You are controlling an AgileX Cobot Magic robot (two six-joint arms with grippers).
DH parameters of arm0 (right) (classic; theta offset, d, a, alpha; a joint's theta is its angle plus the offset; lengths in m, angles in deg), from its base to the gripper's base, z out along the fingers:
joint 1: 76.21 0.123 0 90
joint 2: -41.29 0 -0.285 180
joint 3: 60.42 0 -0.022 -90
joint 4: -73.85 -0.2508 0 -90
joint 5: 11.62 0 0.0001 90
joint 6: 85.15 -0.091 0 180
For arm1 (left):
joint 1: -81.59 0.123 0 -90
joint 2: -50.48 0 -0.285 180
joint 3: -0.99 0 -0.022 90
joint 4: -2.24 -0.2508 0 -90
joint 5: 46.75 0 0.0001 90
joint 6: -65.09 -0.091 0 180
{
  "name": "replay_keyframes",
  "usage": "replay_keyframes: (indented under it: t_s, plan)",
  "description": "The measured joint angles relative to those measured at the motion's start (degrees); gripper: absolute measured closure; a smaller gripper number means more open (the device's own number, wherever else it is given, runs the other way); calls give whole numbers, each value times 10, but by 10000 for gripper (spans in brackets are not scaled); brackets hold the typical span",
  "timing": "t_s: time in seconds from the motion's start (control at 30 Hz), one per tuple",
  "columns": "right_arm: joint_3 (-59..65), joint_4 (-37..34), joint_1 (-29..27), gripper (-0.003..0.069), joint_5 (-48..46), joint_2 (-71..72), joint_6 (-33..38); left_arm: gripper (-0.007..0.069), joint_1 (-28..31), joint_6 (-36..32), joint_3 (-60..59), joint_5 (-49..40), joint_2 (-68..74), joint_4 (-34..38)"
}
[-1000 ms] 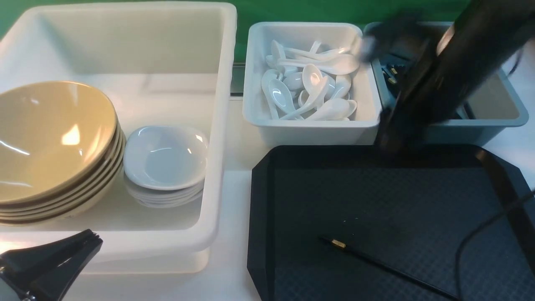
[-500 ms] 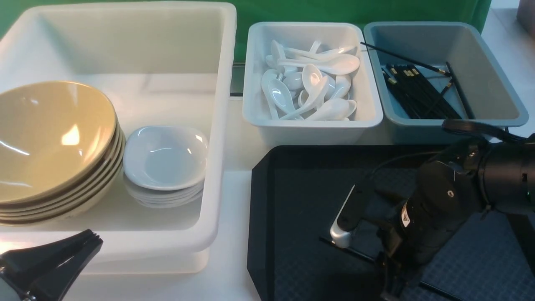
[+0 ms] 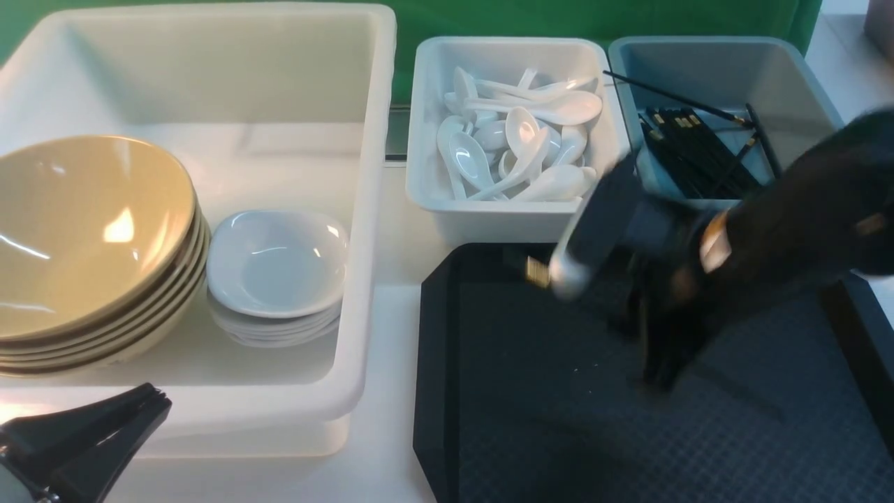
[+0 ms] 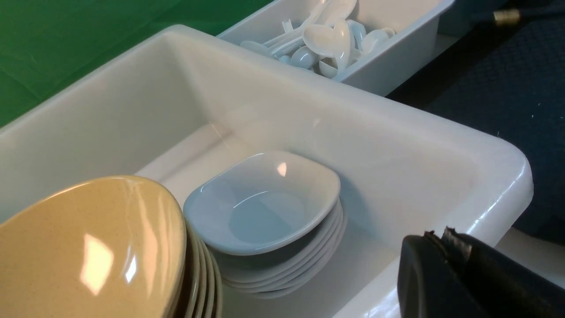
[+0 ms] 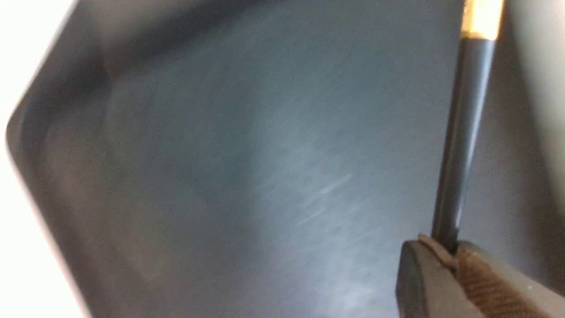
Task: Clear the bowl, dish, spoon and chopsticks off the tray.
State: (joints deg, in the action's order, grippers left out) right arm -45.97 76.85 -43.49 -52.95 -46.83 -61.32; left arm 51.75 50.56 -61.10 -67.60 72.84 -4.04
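Chopsticks (image 5: 459,145) are pinched at the tips of my right hand (image 5: 451,251), jaws closed on them; a quick swing toward the grey-blue bin (image 3: 726,70) could twist them loose.

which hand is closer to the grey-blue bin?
Right. The right hand is above the tray's far edge, just short of the grey-blue bin, gripping a chopstick. The left hand sits by the white tub's near wall.
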Motion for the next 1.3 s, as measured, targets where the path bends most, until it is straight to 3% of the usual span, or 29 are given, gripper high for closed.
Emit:
replay_keyframes:
  t_s: [0.23,0.3,0.4,0.53,0.67,0.73,0.8,1.0,1.17,1.3]
  plan:
    - [-24,35,-128,588,286,47,-49,633,0,0,0,0,0,-1]
    - [-29,37,-192,587,383,4,-97,633,0,0,0,0,0,-2]
    - [-46,37,-231,574,413,-49,-154,633,0,0,0,0,0,-2]
    - [-111,37,-270,463,347,-181,-229,633,0,0,0,-1,0,-5]
    - [-182,37,-265,345,291,-251,-243,633,0,0,0,-2,0,-19]
    - [-225,37,-257,331,287,-277,-244,633,0,0,0,-3,0,-25]
    - [-267,37,-248,351,288,-298,-244,633,0,0,0,-4,0,-26]
    - [-433,35,-218,601,242,-403,-234,633,0,3,0,-4,0,-28]
    - [-542,22,-213,627,148,-474,-202,633,0,5,0,-5,0,-31]
    - [-610,-61,-213,627,79,-523,-101,633,0,9,0,-9,0,-34]
